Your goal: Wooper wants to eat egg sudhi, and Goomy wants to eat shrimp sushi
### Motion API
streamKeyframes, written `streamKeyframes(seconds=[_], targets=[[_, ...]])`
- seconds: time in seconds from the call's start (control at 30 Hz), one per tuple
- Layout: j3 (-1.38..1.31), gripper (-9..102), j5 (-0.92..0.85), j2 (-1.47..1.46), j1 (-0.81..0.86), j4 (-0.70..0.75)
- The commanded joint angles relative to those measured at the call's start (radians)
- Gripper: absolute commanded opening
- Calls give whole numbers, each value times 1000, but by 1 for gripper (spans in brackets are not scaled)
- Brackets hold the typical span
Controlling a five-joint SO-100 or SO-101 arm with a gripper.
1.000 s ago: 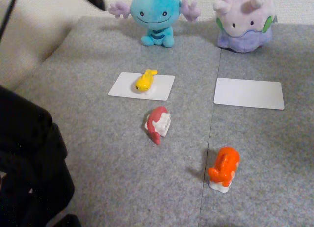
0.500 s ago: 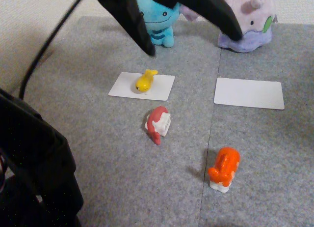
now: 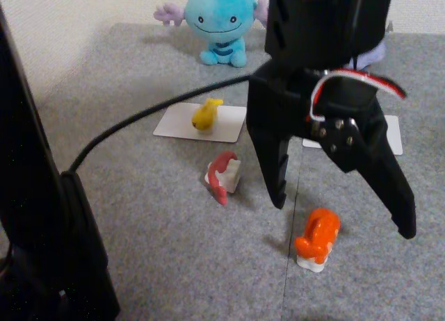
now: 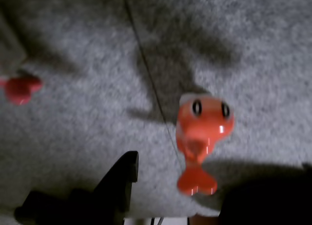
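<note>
Fixed view: the gripper [image 3: 344, 220], jaws spread wide and holding nothing, hangs in the lower right of the frame just above and around the shrimp sushi [image 3: 317, 240], which stands upright on the grey mat [image 3: 174, 251]. One finger ends to the left of the piece, the other to its right. The egg sudhi [image 3: 206, 114] already lies on the white card [image 3: 229, 125] in front of Wooper [image 3: 215, 23] at the upper centre. A red-and-white sushi piece [image 3: 224, 176] lies on its side at mid-frame, near the left finger but apart from it. Goomy is largely hidden behind the arm; only an edge of the second white card [image 3: 394, 135] shows at the right.

Wrist view: the shrimp sushi [image 4: 201, 137] sits right of centre, its painted eyes towards the top of the frame and its tail towards the bottom; one dark finger [image 4: 123, 178] shows at lower left.

The step in hand appears to be the grasp of the shrimp piece. It would be done well by centring the piece between the fingers, descending until the tips bracket the white rice base, and closing squarely so the tall piece does not topple.
</note>
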Motion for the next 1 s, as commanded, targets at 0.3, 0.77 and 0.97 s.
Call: streamKeyframes(seconds=[0.3,0.77,0.97], targets=[[-3,41,-18,-34,21,-26],[299,39,-60,-17,26,-344],[299,25,-60,-17,28,-348]])
